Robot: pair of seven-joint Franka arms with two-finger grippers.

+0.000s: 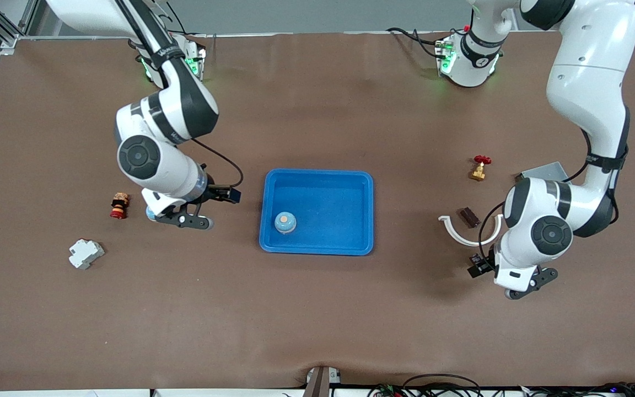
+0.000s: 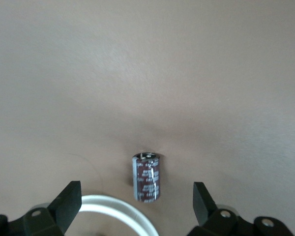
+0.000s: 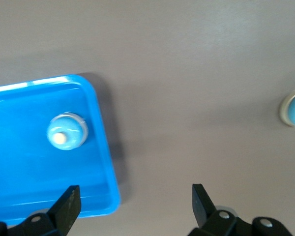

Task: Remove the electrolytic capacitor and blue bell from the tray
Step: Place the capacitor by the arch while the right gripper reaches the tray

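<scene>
The capacitor (image 1: 469, 216), a dark brown cylinder with a silver end, lies on the bare table inside the curve of a white half ring (image 1: 469, 238). In the left wrist view the capacitor (image 2: 146, 178) shows just past the white half ring (image 2: 113, 209), between the open fingers and clear of both. My left gripper (image 1: 529, 282) (image 2: 136, 191) is open and holds nothing. The bell (image 1: 285, 222) (image 3: 66, 132), light blue with a tan button, stands in the blue tray (image 1: 328, 193) (image 3: 19, 162) near a corner. My right gripper (image 1: 183, 220) (image 3: 135, 191) hangs open and empty over the table beside the tray.
A light blue round thing (image 1: 150, 213) (image 3: 292, 109) sits partly under the right hand. Near it are a small red and brown piece (image 1: 119, 205) and a white breaker (image 1: 86, 253). A red-handled brass valve (image 1: 480, 168) and a grey box (image 1: 543, 172) lie toward the left arm's end.
</scene>
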